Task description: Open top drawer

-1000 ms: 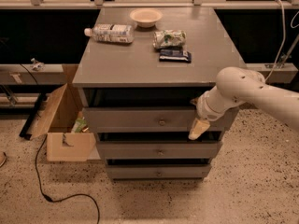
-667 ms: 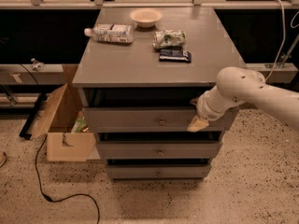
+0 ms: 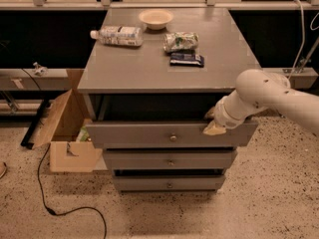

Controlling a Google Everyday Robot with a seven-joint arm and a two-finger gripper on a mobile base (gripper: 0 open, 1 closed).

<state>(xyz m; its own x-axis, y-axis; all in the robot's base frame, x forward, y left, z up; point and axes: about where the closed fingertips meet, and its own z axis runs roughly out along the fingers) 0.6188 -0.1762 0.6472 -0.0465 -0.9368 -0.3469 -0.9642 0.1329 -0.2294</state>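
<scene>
The top drawer [image 3: 144, 134] is the widest grey drawer of the cabinet, with a small round knob [image 3: 173, 138] at its centre. It stands pulled out a little, with a dark gap showing under the cabinet top. My gripper [image 3: 213, 122], at the end of the white arm [image 3: 269, 96], is at the right end of the drawer's front. It is shut over the front's top edge, one tan fingertip [image 3: 215, 129] in front of the panel and the other behind it.
Two narrower drawers [image 3: 169, 159] [image 3: 168, 183] sit below. On the cabinet top [image 3: 124, 68] lie a bowl [image 3: 155, 18], a plastic bottle [image 3: 117, 35], a snack bag [image 3: 181, 41] and a dark packet [image 3: 187, 59]. An open cardboard box [image 3: 65, 133] and a black cable [image 3: 60, 210] are on the floor at the left.
The top drawer has slid out toward the camera with my gripper on its front edge. The gripper sits at about the same height as before.
</scene>
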